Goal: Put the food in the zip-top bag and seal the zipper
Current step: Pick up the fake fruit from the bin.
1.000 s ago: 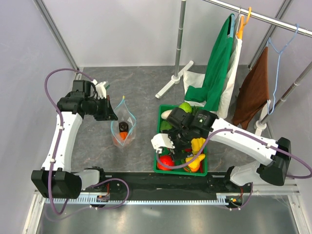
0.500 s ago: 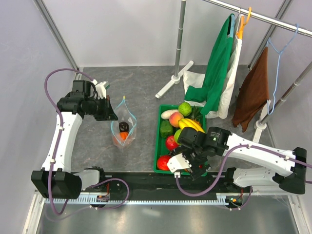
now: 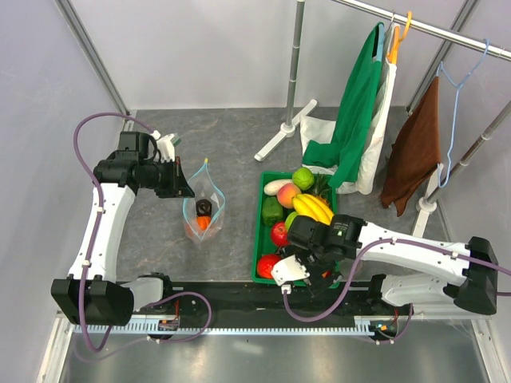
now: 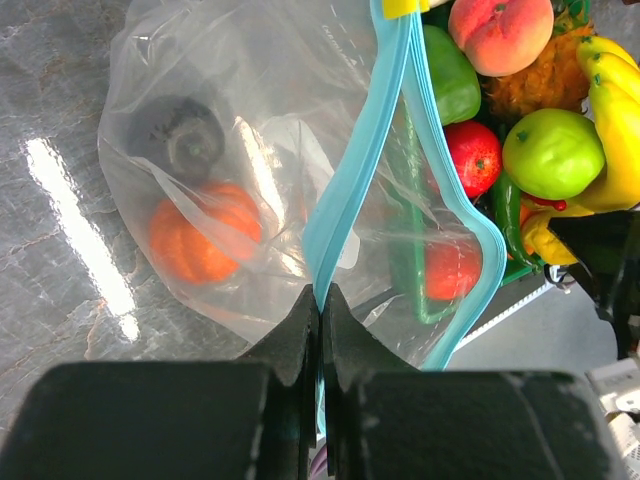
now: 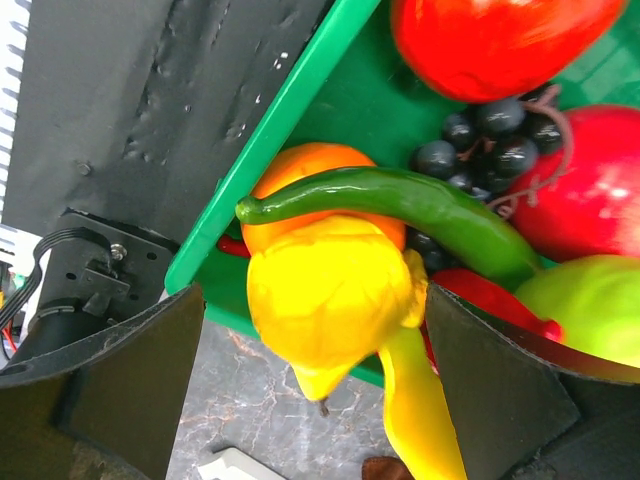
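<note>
The left arm is reaching forward with its elbow bent, and the left tool is pinching tight on the left side of the zipper. It is holding the bag upright on the counter, left of the green crate. The bag's mouth is gaping upward, the blue strip is running straight away from the tool to a yellow slider, and an orange piece and a dark piece are lying inside. The right arm is folding across toward the crate's near end, where the right tool is pointing down, spread wide on either side of a yellow pepper and gripping nothing.
</note>
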